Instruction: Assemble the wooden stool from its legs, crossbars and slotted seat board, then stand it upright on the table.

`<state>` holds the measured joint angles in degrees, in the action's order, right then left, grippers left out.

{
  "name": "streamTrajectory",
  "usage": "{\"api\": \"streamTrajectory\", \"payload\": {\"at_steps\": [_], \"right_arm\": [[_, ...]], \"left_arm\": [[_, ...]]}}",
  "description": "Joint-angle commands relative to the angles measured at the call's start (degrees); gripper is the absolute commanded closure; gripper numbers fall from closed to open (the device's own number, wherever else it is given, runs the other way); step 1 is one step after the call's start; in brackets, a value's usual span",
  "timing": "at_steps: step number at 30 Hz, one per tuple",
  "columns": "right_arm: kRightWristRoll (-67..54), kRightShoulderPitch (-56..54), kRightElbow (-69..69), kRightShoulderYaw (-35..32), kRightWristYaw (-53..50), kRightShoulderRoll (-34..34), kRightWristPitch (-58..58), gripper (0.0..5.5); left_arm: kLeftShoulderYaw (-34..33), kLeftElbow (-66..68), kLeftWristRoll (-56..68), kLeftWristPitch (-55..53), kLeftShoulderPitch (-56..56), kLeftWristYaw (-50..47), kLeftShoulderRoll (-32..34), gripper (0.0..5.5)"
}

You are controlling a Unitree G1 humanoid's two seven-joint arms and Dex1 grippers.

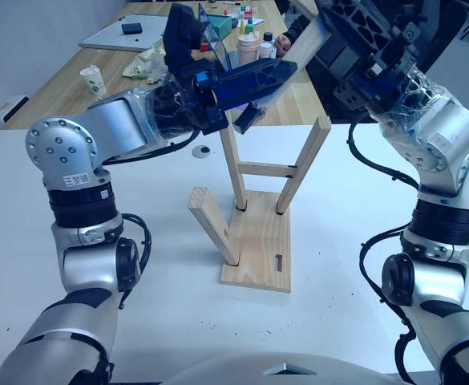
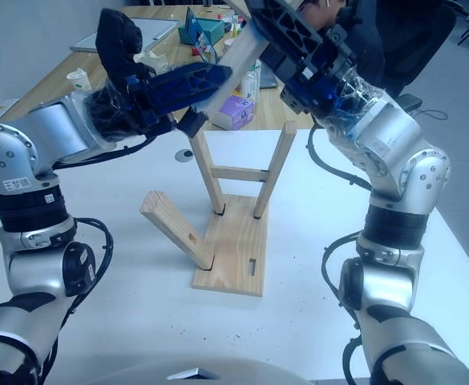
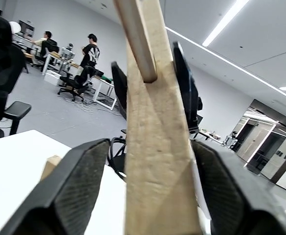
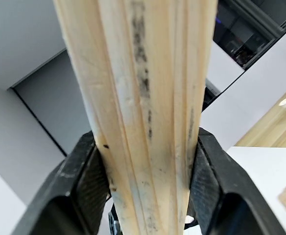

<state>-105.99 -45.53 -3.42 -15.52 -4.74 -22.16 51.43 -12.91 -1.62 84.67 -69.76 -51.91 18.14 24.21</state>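
- The seat board (image 1: 258, 241) lies flat on the white counter (image 1: 338, 265), slotted face up, so the stool is being built upside down.
- At the board's far end two legs (image 1: 234, 172) stand in their slots, joined partway up by a crossbar (image 1: 266, 169).
- A third leg (image 1: 215, 227) sits in the board's near-left slot and leans outward, away from the board's middle.
- The near-right slot (image 1: 278, 261) is open and has no leg in it.
- The fourth leg (image 4: 143, 98) is in the air above and beyond the board's far end, tilted, well apart from its slot.
- The right gripper (image 4: 145, 147) has its fingers clenched on that leg, pads pressed against both sides.
- The left gripper (image 3: 150, 147) straddles the same leg; its fingers seem slack, since a strip of counter shows between one pad and the wood.
- Judged from this, the work is past halfway. Left to do: seat the fourth leg, fit the other crossbars, then turn the stool onto its feet.
- A flat-sided crossbar (image 3: 138, 44) leaves the held leg and is cut off by the frame edge.
- How deep the three legs sit in their slots cannot be made out.
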Motion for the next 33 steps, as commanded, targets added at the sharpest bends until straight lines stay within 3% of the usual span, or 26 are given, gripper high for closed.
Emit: {"api": "streamTrajectory", "payload": {"at_steps": [1, 6, 10, 15, 25, 33], "right_arm": [[8.43, 2.51, -0.82, -1.29, 7.39, -4.31, -0.81, 3.43], [13.9, 13.7, -8.64, -3.7, 21.64, -9.37, 2.18, 3.43], [24.01, 26.12, -16.65, -1.22, 34.02, -13.15, 1.51, 3.43], [37.15, 35.69, -14.01, 4.13, 44.17, -8.87, -6.01, 3.44], [57.31, 44.77, -7.24, 12.27, 53.97, -5.4, -19.53, 3.44], [73.09, 52.4, 0.54, 18.23, 64.25, -11.99, -32.73, 3.44]], "left_arm": [[-0.72, -1.15, 0.22, -1.7, 2.17, 2.87, 3.89, 1.84], [-4.05, 2.67, -2.9, -1.88, 6.32, 10.55, 12.16, 1.2], [-3.44, 7.64, -11.54, 2.81, 11.3, 23.55, 17.9, 1.16], [-0.91, 12.64, -20.25, 8.65, 15.09, 32.72, 17.64, 1.16], [3.06, 19.89, -30.18, 11.75, 10.27, 42.37, 17.79, 1.16], [2.72, 18.74, -32.26, 11.32, 10.77, 42.66, 16.17, 1.16]]}}
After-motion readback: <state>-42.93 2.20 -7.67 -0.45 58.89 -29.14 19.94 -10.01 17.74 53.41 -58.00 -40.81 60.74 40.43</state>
